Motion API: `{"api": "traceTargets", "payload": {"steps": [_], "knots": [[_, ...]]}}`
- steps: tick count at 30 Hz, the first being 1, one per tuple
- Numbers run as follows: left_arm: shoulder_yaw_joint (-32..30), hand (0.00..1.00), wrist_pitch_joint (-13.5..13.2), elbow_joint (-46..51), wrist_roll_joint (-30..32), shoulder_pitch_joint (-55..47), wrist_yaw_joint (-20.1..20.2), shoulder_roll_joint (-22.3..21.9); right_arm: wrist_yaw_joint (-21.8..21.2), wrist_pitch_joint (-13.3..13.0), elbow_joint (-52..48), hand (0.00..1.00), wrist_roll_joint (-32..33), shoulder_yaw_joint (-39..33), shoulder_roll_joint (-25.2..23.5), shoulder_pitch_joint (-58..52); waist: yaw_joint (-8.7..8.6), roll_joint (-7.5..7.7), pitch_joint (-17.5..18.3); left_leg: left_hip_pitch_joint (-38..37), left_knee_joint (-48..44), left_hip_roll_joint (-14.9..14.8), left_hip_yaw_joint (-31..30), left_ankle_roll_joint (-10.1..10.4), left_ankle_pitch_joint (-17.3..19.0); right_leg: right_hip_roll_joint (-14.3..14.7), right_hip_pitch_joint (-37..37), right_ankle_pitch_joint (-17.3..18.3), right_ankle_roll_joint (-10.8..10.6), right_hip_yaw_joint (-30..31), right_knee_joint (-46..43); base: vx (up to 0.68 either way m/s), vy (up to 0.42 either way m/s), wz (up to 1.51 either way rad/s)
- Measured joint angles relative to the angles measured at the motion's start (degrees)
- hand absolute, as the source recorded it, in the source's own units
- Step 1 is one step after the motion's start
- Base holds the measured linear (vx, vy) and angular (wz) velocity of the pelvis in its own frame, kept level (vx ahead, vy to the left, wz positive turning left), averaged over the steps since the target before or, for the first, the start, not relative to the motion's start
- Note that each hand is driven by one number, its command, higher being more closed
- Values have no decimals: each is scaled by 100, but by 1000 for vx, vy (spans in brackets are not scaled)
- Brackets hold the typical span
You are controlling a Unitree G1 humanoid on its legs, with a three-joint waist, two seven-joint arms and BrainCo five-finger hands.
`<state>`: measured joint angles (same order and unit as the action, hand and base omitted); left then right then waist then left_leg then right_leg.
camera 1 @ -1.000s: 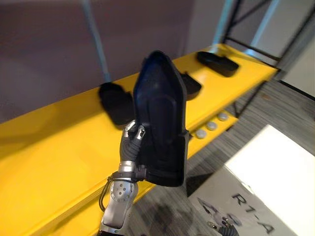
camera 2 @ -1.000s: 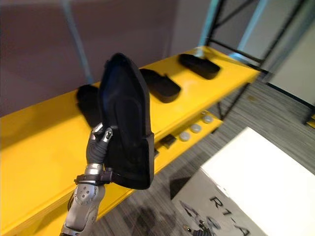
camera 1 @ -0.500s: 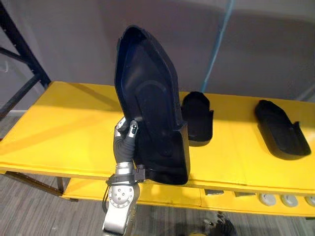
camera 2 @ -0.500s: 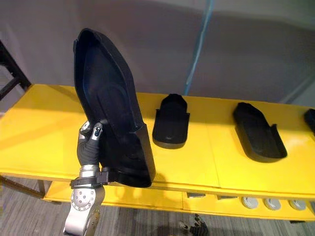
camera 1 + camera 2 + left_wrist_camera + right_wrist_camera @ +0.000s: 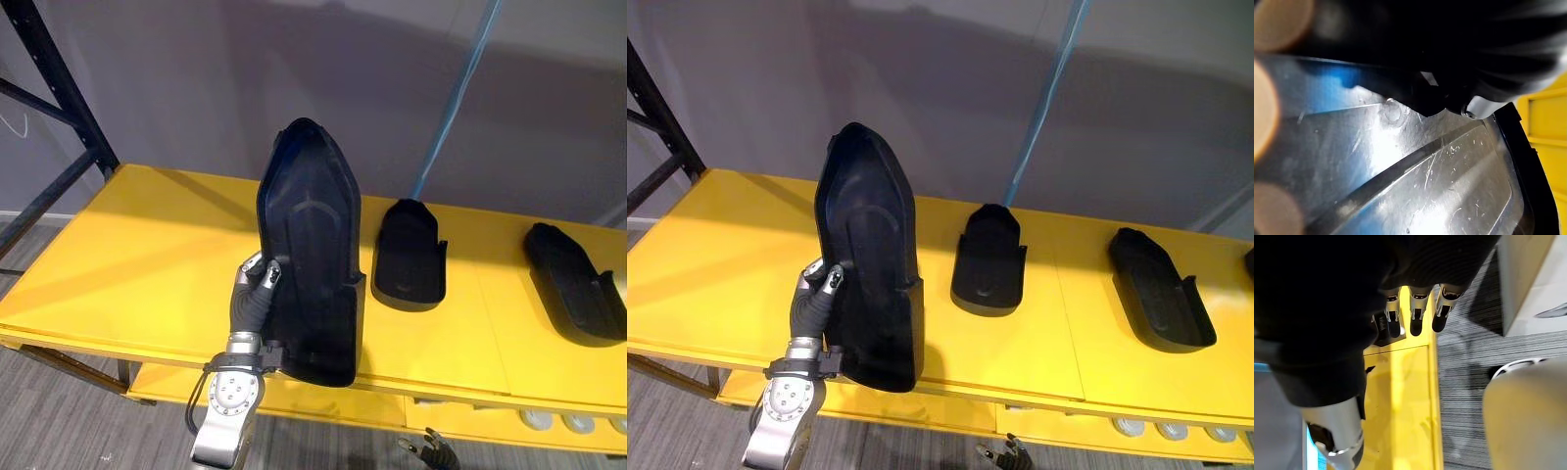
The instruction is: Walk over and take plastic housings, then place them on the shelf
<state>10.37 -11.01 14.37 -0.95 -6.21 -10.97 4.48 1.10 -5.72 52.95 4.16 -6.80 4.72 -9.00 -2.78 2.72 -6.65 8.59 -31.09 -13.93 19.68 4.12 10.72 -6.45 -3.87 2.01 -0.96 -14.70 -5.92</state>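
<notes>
My left hand [image 5: 257, 294] is shut on a large black plastic housing [image 5: 312, 255], gripping its left edge and holding it upright with the hollow side facing me. It stands over the front part of the yellow shelf [image 5: 147, 264]; whether its bottom touches the shelf I cannot tell. The left wrist view shows the housing's glossy, scratched inner surface [image 5: 1400, 161] from very close. Two smaller black housings [image 5: 411, 257] [image 5: 573, 294] lie flat on the shelf to the right. My right hand [image 5: 1415, 313] hangs low by the shelf's front edge with straight fingers, holding nothing.
A black rack upright [image 5: 59, 108] rises at the shelf's left end, and a light blue pole [image 5: 456, 98] stands against the grey wall behind. Round white discs [image 5: 558, 421] sit on the lower yellow shelf. A white box [image 5: 1533, 279] stands on the striped floor.
The camera has swung round to face the shelf squarely. My left hand has moved the upright housing across and slightly up, still holding it.
</notes>
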Motion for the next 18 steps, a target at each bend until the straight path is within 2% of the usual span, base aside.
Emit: {"api": "traceTargets", "payload": {"steps": [2, 3, 4, 5, 7, 8, 9, 10, 11, 12, 13, 14, 15, 16, 17, 18], "knots": [[11, 100, 3, -65, 1, -11, 5, -60, 12, 2, 41, 0, -85, -5, 62, 13, -32, 2, -1, 106, -264, -414, 209, -22, 127, -91, -9, 12, -19, 3, 112, -74, 101, -29], [13, 100, 3, -73, 1, -9, 5, -122, 16, 5, 39, 0, -164, -7, 154, 21, -112, 14, -8, 141, -255, -653, 206, -39, 140, -254, 20, 76, -137, -17, 153, -96, 207, -33], [19, 100, 3, -98, 0, -5, 0, -208, 18, 29, 56, 0, -183, -26, 264, 4, -225, -61, 2, 140, -133, -874, 73, -34, 137, -401, 88, 126, -456, -15, 109, -88, 240, -19], [32, 100, 7, -103, 1, -6, 0, -249, 31, 58, 60, 0, -208, -69, 307, -3, -291, -124, 13, 129, -28, -946, -61, -16, 127, -463, 136, 154, -506, -2, 37, -90, 370, -3], [166, 100, 7, -103, -1, 132, -10, -340, 96, 120, 68, 0, -277, -214, 378, -219, -387, -333, 129, 36, 526, -995, -561, 198, -70, -723, 293, 182, -927, -3, -156, -77, 511, 20], [211, 100, 4, -103, -1, 175, -12, -379, 107, 129, 73, 0, -280, -228, 414, -270, -397, -432, 181, 20, 716, -986, -616, 441, -93, -758, 293, 139, -1048, -21, -139, -33, 610, 31], [275, 100, -4, -150, -6, 271, -16, -245, 119, 194, 217, 0, -280, -260, 250, -227, -403, -238, 218, 64, 537, -671, -581, 786, -13, -1086, 261, 11, -1124, 9, -92, -1, 495, 22], [282, 100, -5, -152, -4, 288, -28, -142, 109, 204, 222, 0, -280, -224, 130, -232, -400, -111, 284, 158, 431, -520, -565, 714, 77, -1221, 269, -128, -1074, 5, -18, -16, 670, 27], [246, 100, -5, -157, -4, 390, -49, -22, 108, 203, 244, 0, -280, -203, -62, -201, -391, -10, 333, 440, 42, -384, -593, 557, 299, -1381, 320, -453, -1078, 7, 93, -44, 608, 11], [208, 100, -4, -163, -3, 463, -106, 51, 107, 205, 307, 0, -325, -205, -4, -112, -344, -17, 335, 612, -235, -332, -545, 426, 479, -1458, 445, -823, -998, 37, 123, -54, 599, -9], [168, 100, -3, -166, -3, 475, -122, 94, 112, 207, 337, 0, -325, -192, 2, -32, -287, -29, 327, 615, -273, -330, -434, 367, 525, -1474, 557, -1044, -817, 18, 120, -70, 482, -69], [78, 100, -1, -168, 0, 475, -141, 162, 117, 208, 343, 0, -328, -131, 42, 170, -200, -76, 313, 523, -121, -303, -101, 244, 521, -1484, 862, -1642, -77, -51, 149, -80, 419, -88], [36, 100, -3, -212, 0, 477, -148, 182, 110, 207, 332, 0, -328, -41, 68, 280, -203, -100, 286, 395, 68, -237, 67, 121, 453, -1472, 1061, -1493, -91, -26, -195, -89, 377, -73], [38, 100, 0, -292, 2, 491, -152, 181, 110, 202, 286, 0, -326, 11, 70, 285, -256, -106, 283, 300, 214, -152, 94, 32, 396, -1419, 1131, -1127, -299, 34, -585, -66, 244, -15], [61, 100, 13, -398, 10, 493, -151, 174, 104, 195, 248, 0, -325, 28, 64, 273, -327, -107, 279, 142, 465, -24, 97, -69, 302, -1190, 1177, -516, -570, 308, -1117, -53, 172, 5], [105, 100, 46, -441, 15, 486, -151, 139, 102, 193, 252, 0, -323, 53, 73, 264, -327, -144, 259, -91, 760, 121, 196, -145, 200, -835, 1175, 127, -564, 537, -1507, -54, 160, 4]]}}
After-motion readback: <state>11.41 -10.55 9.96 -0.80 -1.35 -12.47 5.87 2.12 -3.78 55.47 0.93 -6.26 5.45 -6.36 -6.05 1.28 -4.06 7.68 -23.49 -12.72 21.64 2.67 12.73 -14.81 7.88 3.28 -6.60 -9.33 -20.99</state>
